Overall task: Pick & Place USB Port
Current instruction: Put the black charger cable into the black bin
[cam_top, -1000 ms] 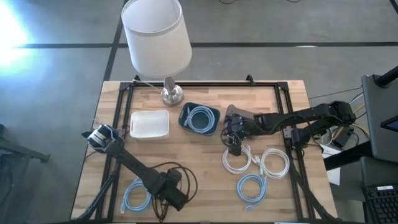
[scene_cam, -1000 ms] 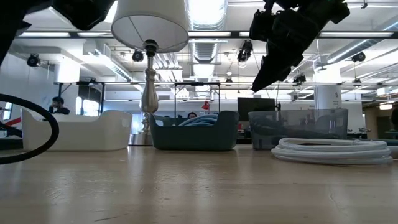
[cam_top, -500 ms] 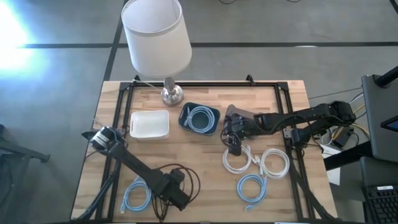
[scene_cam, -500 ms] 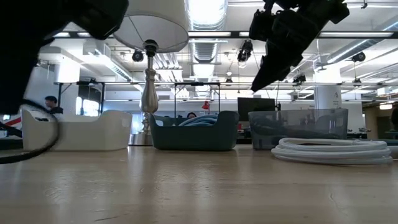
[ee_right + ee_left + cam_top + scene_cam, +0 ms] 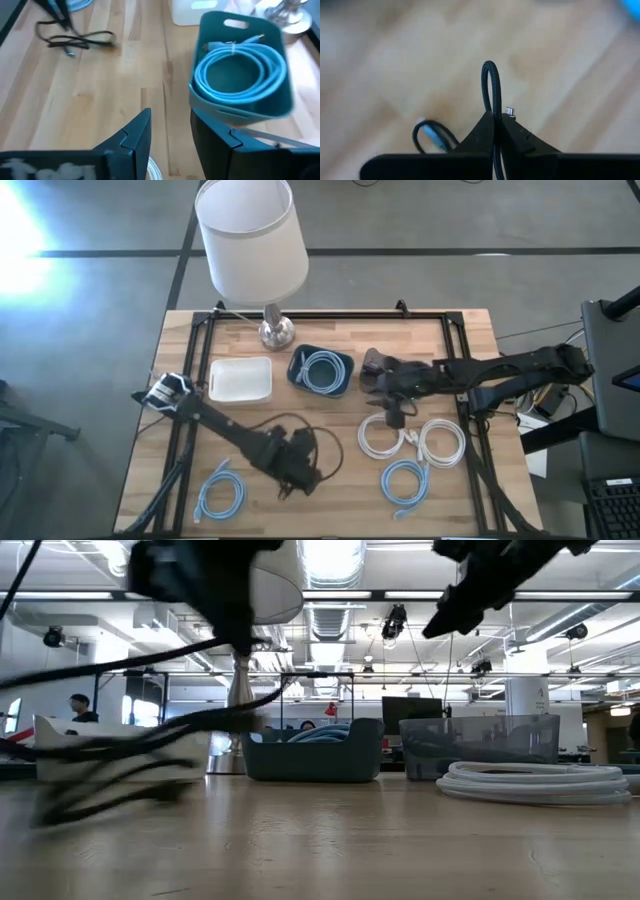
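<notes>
A black USB cable (image 5: 300,448) is bunched in loose loops at the table's near middle, and my left gripper (image 5: 296,470) is shut on it. In the low view its strands (image 5: 120,765) hang blurred below that gripper (image 5: 205,585). A silver plug tip (image 5: 509,110) shows beside the fingers. My right gripper (image 5: 170,130) stands open over the table's middle right (image 5: 388,395), touching nothing, beside the dark blue bin (image 5: 240,75) that holds a coiled light blue cable (image 5: 322,370). My left gripper pinches a tight bend of the black cable (image 5: 491,90) between its two shut fingers (image 5: 480,135). The bend sticks out past the fingertips. The fingers point down from above. The rest hangs slack below; whether the lowest loops touch the table, I cannot tell.
A white bin (image 5: 240,380) and a lamp (image 5: 252,240) stand at the far left. A clear bin (image 5: 478,745) sits at the far right. Two white cable coils (image 5: 385,438) (image 5: 441,442) and a blue one (image 5: 405,480) lie near right. Another blue cable (image 5: 220,490) lies near left.
My left gripper has shut on the black cable and risen, shifting a little toward the table's right edge. The cable, which lay as a flat loop, is now drawn up into swinging strands. My right gripper has risen slightly and stays open.
</notes>
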